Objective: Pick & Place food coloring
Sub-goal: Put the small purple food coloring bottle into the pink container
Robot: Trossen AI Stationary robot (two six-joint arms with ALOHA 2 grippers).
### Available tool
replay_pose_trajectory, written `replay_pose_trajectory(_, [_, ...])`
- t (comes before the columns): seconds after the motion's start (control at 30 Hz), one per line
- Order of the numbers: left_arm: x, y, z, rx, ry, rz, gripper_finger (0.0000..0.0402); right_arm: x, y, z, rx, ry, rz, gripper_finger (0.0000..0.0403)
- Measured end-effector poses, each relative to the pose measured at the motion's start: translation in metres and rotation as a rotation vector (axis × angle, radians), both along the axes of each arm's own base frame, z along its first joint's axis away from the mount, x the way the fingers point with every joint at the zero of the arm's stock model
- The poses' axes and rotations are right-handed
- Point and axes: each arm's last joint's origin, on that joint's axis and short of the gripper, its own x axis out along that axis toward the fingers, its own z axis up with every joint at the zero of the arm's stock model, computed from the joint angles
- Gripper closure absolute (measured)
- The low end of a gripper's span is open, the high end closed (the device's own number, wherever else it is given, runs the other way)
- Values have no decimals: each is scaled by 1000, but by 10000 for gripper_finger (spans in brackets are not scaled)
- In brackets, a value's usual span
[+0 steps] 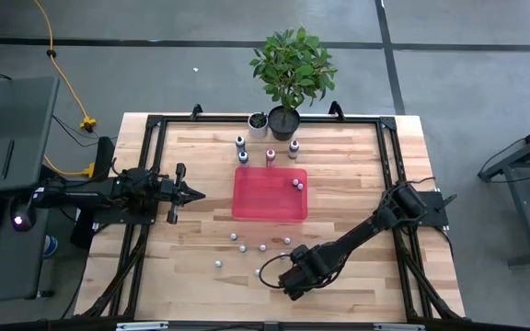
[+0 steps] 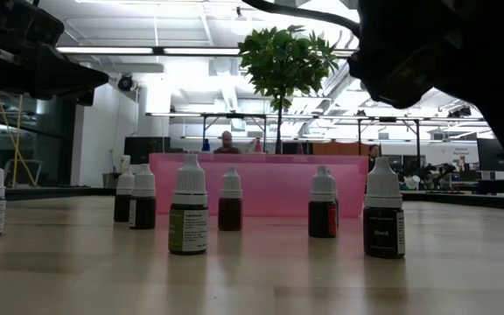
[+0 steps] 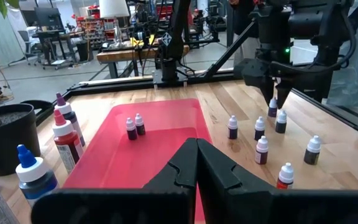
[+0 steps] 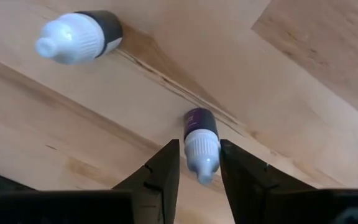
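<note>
The food coloring is a set of tiny white-capped bottles. Two stand in the red tray (image 1: 270, 207), and several stand on the wood between it and the table's near edge (image 1: 263, 246). My right gripper (image 1: 280, 272) points down over that group, closing on one purple-bodied bottle (image 4: 201, 124), which also shows under the fingers in the left wrist view (image 3: 272, 108). A dark-bodied bottle (image 4: 79, 34) stands close by. My left gripper (image 1: 191, 194) is shut and holds nothing, left of the tray. My right gripper has the bottle's white cap (image 4: 201, 149) between its two fingers, one on each side. The fingers (image 4: 166, 171) come from above, pointing down. The bottle is upright, with its bottom on the table.
Four larger bottles (image 1: 270, 154) stand behind the tray, with a small white pot (image 1: 258, 122) and a black-potted plant (image 1: 288, 74) farther back. A black frame (image 1: 155, 124) runs round the table's edge. In the low view people show in the room behind.
</note>
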Motion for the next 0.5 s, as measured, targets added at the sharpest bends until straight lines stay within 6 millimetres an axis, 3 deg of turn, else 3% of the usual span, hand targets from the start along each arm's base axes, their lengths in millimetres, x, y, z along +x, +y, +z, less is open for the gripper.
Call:
replay_pose_trajectory(0.23, [0,0,0,0,0,0,401,0,0,0,-8,-7,16,348])
replay_pose_trajectory(0.5, [0,0,0,0,0,0,401,0,-1,0,-21,-15,20,341])
